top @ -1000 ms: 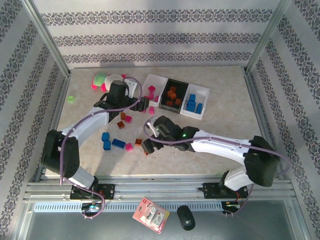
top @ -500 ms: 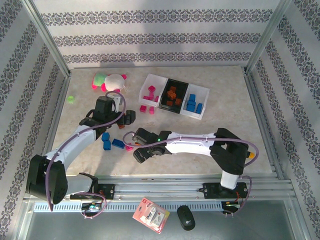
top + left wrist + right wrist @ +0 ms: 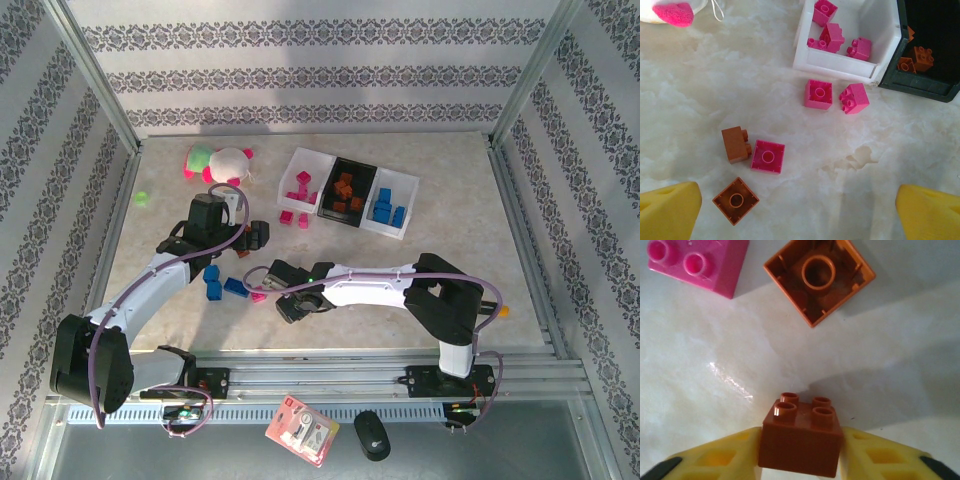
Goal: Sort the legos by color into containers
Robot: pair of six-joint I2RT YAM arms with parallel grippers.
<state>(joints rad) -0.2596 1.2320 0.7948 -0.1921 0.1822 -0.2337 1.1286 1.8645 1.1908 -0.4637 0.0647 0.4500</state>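
Legos (image 3: 236,287) are scattered over the pale worktop (image 3: 450,240), and more are gathered in the three containers (image 3: 357,163) set in a row toward the far side. Pink bricks (image 3: 300,185) are kept in the left white tray (image 3: 312,168), orange-brown ones in the black tray (image 3: 920,87), and blue ones in the right white tray (image 3: 408,185). An orange-brown brick (image 3: 801,440) is pinched, studs up, between the yellow fingers (image 3: 715,457) of the right end effector (image 3: 800,460), low over the near part of the worktop; whether it touches the surface cannot be told. Just beyond it, an upturned orange brick (image 3: 819,277) and a pink brick (image 3: 697,262) are seen lying apart. The left end effector (image 3: 799,212) is spread wide with nothing between its fingers. It is held above two pink pieces just outside the left white tray, a brown piece touching a third pink one, and an upturned brown piece. A plush toy (image 3: 225,160) and a small green piece (image 3: 142,198) are seen at the far left.
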